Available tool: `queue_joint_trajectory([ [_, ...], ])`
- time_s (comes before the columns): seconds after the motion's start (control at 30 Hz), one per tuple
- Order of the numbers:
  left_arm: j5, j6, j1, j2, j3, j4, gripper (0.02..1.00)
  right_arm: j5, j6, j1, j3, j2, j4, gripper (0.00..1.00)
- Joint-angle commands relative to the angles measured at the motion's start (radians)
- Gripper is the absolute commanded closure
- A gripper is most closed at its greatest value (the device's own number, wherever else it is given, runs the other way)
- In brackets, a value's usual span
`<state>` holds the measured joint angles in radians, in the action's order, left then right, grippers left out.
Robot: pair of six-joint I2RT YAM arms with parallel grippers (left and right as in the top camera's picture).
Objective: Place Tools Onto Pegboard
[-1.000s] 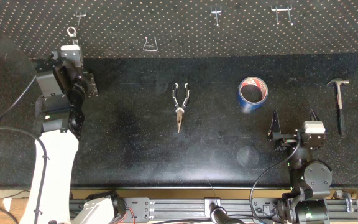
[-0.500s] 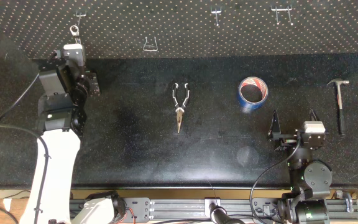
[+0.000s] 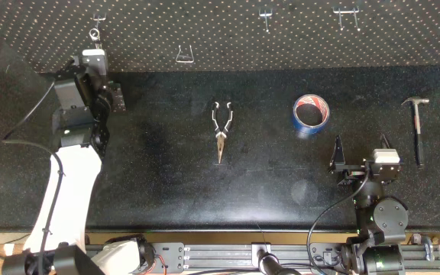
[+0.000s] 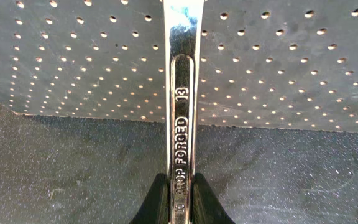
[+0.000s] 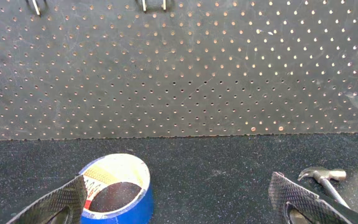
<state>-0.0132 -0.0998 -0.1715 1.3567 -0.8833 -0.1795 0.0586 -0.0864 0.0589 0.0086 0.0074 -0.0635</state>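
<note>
Holds the shiny forged-steel wrench (image 4: 182, 93) clenched by its shank in the left gripper (image 4: 180, 194), long axis pointing up the grey perforated pegboard (image 4: 291, 74), ring end on the small wire hook (image 3: 98, 17), probably ready to be let go.

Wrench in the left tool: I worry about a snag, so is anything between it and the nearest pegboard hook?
Nothing visible. The wrench, clamped in the left tool, points up the pegboard; its ring end sits on the hook, with no gap between them.
</note>
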Motion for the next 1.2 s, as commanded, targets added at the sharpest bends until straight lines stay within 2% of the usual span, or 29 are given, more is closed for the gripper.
queue_joint_trajectory([
  [0.03,-0.016,-0.013,-0.005,0.051,-0.009,0.042,0.91,0.012,-0.014,-0.004,-0.005,-0.006,-0.003,0.042],
  [0.07,-0.017,-0.013,-0.006,0.061,-0.009,0.054,0.853,0.012,-0.014,-0.004,-0.005,-0.006,-0.003,0.042],
  [0.1,-0.017,-0.013,-0.006,0.064,-0.009,0.058,0.706,0.012,-0.014,-0.004,-0.005,-0.006,-0.003,0.042],
  [0.13,-0.021,-0.013,-0.006,0.063,-0.009,0.053,0.542,0.012,-0.014,-0.004,-0.005,-0.006,-0.003,0.042],
  [0.2,-0.036,-0.013,-0.006,0.025,-0.009,0.007,0.13,0.012,-0.014,-0.004,-0.005,-0.006,-0.003,0.042],
  [0.23,-0.036,-0.013,-0.006,-0.008,-0.009,-0.028,0.02,0.012,-0.014,-0.004,-0.005,-0.006,-0.003,0.042],
  [0.33,-0.035,-0.008,-0.004,-0.154,-0.013,-0.247,0.023,0.012,-0.014,-0.004,-0.005,-0.006,-0.003,0.042],
  [0.43,-0.028,0.153,-0.004,-0.398,-0.031,-0.549,0.023,0.012,-0.014,-0.004,-0.005,-0.006,-0.003,0.042],
  [0.5,-0.047,0.152,-0.005,-0.54,-0.031,-0.723,0.023,0.012,-0.014,-0.004,-0.005,-0.006,-0.003,0.042],
  [0.57,-0.07,0.152,-0.005,-0.614,-0.031,-0.752,0.023,0.012,-0.014,-0.004,-0.005,-0.006,-0.003,0.042],
  [0.6,0.002,0.152,-0.005,-0.628,-0.031,-0.806,0.023,0.012,-0.014,-0.004,-0.005,-0.006,-0.003,0.042],
  [0.67,0.027,0.188,0.003,-0.628,-0.031,-0.889,0.02,0.012,-0.014,-0.004,-0.005,-0.006,-0.003,0.042],
  [0.7,0.029,0.262,0.031,-0.628,-0.031,-0.907,0.02,0.012,-0.014,-0.004,-0.005,-0.006,-0.003,0.042],
  [0.8,0.011,0.384,0.216,-0.625,-0.031,-0.909,0.02,0.012,-0.014,-0.004,-0.005,-0.006,-0.003,0.042],
  [0.83,-0.023,0.446,0.305,-0.616,-0.031,-0.906,0.018,0.012,-0.014,-0.004,-0.005,-0.006,-0.003,0.042],
  [0.93,-0.214,0.681,0.682,-0.492,-0.032,-0.89,0.018,0.012,-0.014,-0.004,-0.005,-0.006,-0.003,0.042],
  [1.03,-0.246,0.852,0.937,-0.243,-0.034,-0.729,0.02,0.012,-0.014,-0.004,-0.005,-0.006,-0.003,0.042],
  [1.1,-0.241,0.854,0.978,-0.112,-0.061,-0.645,0.02,0.012,-0.014,-0.004,-0.005,-0.006,-0.003,0.042],
  [1.2,-0.237,0.851,0.949,0.037,-0.156,-0.64,0.02,0.012,-0.014,-0.004,-0.005,-0.006,-0.003,0.042],
])
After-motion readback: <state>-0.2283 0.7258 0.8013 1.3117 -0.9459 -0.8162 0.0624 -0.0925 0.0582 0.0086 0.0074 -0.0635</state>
